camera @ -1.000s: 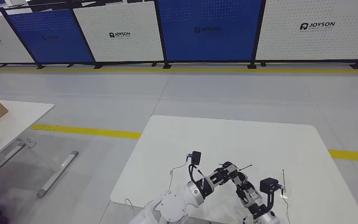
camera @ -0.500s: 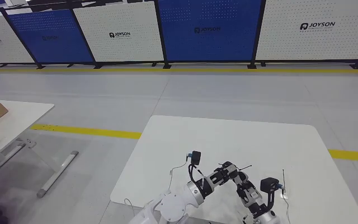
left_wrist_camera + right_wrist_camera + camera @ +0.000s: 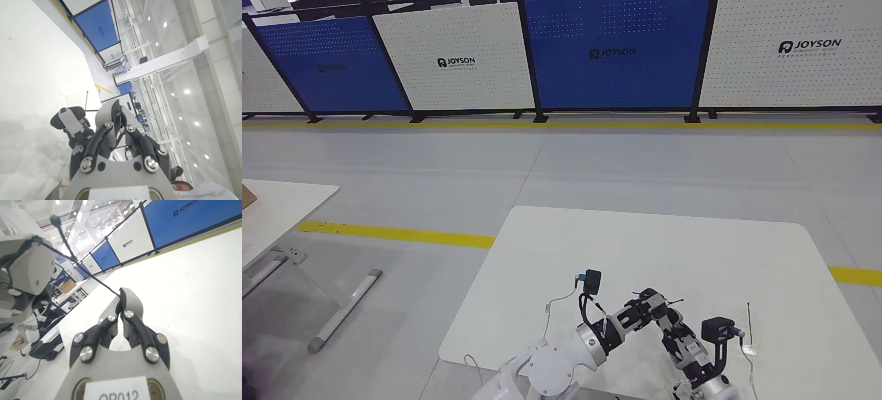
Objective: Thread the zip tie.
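A thin black zip tie (image 3: 88,273) is stretched between my two grippers well above the white table (image 3: 642,240), near its front edge. My right gripper (image 3: 120,297) is shut on one end of the strap. My left gripper (image 3: 118,111) is shut on another part of the zip tie (image 3: 116,117), and shows as a grey finger (image 3: 28,262) in the right wrist view. There the two strands meet at a small knot-like crossing, with a blob-shaped end sticking up beyond it. From above, the left gripper (image 3: 650,299) and right gripper (image 3: 669,316) sit close together, the zip tie (image 3: 675,298) poking out between them.
A second black zip tie (image 3: 748,322) lies flat on the table right of the arms, also seen as a spare tie (image 3: 87,100) from the left wrist. Blue and white partition panels (image 3: 612,50) stand beyond the floor.
The right arm's wrist has shifted slightly left, toward the left gripper, and the tie's protruding end has drawn in a little. Both grips are unchanged.
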Available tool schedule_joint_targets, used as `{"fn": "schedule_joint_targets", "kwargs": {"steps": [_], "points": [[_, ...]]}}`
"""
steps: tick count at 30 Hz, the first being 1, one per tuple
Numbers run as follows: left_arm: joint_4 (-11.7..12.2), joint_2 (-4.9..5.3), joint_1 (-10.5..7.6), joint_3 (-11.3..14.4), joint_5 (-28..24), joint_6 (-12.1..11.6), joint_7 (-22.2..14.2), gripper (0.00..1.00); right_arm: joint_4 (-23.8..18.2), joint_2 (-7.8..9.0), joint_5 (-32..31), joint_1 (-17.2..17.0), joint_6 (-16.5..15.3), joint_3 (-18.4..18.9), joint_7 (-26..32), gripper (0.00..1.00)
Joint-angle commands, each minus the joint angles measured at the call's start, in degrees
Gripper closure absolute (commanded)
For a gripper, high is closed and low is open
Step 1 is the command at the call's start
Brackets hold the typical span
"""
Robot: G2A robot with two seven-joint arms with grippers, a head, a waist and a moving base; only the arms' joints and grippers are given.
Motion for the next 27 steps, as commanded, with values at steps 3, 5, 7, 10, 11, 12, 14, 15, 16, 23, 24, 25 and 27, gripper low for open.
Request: {"fn": "schedule_joint_targets", "kwargs": {"steps": [3,5,7,10,11,12,14,15,16,23,24,25,27], "points": [[0.0,0.0,0.0,0.0,0.0,0.0,0.0,1.0,0.7,-0.09,-0.3,0.5,0.4,-0.1,-0.3,1.0],[0.0,0.0,0.0,0.0,0.0,0.0,0.0,1.0,1.1,-0.15,-0.4,0.7,0.4,-0.2,-0.5,1.0],[0.0,0.0,0.0,0.0,0.0,0.0,0.0,1.0,1.6,-0.2,-0.5,1.0,0.5,-0.3,-0.5,1.0],[0.0,0.0,0.0,0.0,0.0,0.0,0.0,1.0,2.1,-0.28,-0.5,1.4,0.6,-0.4,-0.5,1.0],[0.0,0.0,0.0,0.0,0.0,0.0,0.0,1.0,2.3,-0.3,-0.5,1.4,0.7,-0.4,-0.5,1.0],[0.0,0.0,0.0,0.0,0.0,0.0,0.0,1.0,2.4,-0.31,-0.6,1.5,0.7,-0.4,-0.5,1.0],[0.0,0.0,0.0,0.0,0.0,0.0,0.0,1.0,2.6,-0.35,-0.6,1.6,0.8,-0.5,-0.5,1.0],[0.0,0.0,0.0,0.0,0.0,0.0,0.0,1.0,2.6,-0.36,-0.6,1.6,0.8,-0.5,-0.5,1.0],[0.0,0.0,0.0,0.0,0.0,0.0,0.0,1.0,2.7,-0.37,-0.6,1.6,0.8,-0.4,-0.6,1.0],[0.0,0.0,0.0,0.0,0.0,0.0,0.0,1.0,2.8,-0.43,-0.3,1.4,1.1,-0.2,-0.7,1.0],[0.0,0.0,0.0,0.0,0.0,0.0,0.0,1.0,2.8,-0.44,-0.2,1.4,1.1,-0.2,-0.8,1.0],[0.0,0.0,0.0,0.0,0.0,0.0,0.0,1.0,2.8,-0.45,-0.1,1.4,1.1,-0.1,-0.9,1.0],[0.0,0.0,0.0,0.0,0.0,0.0,0.0,1.0,2.7,-0.44,0.0,1.3,0.7,0.0,-0.9,1.0]]}}
